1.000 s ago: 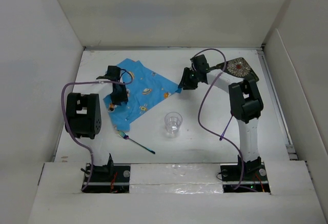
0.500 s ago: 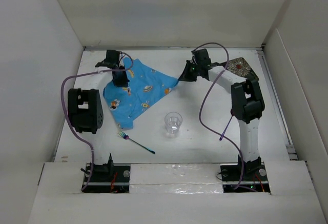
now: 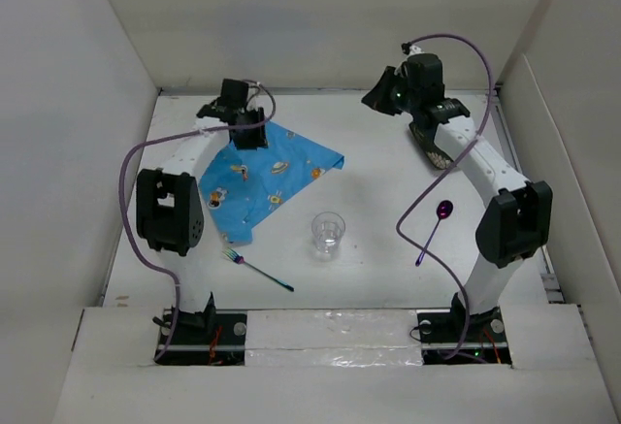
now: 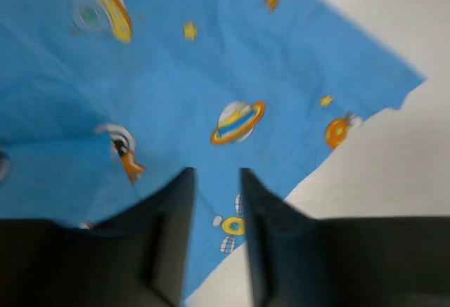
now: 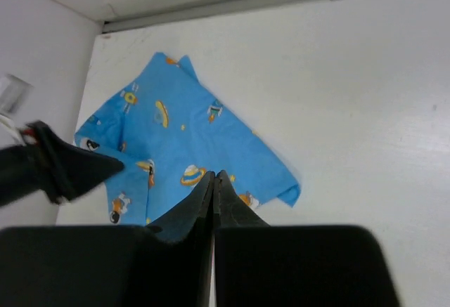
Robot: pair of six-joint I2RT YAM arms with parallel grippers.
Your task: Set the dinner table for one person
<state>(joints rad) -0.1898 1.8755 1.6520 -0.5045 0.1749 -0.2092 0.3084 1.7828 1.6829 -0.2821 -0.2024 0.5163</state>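
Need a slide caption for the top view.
Top view: left gripper over a rumpled placemat, right gripper high and shut; cup, fork, spoon on the table.

Overhead rear view, wrist views downward, sharing placemat [image 3: 267,177], dinner table [image 3: 388,259]

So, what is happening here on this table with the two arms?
Two robot arms are setting the dinner table for one person. The left gripper hovers over the far part of the blue placemat, jaws slightly apart with nothing between them. The right gripper is raised above the far right of the table, shut and empty. The placemat lies rumpled, not spread flat. A clear cup, a fork and a purple spoon wait nearer the arms, not yet arranged.
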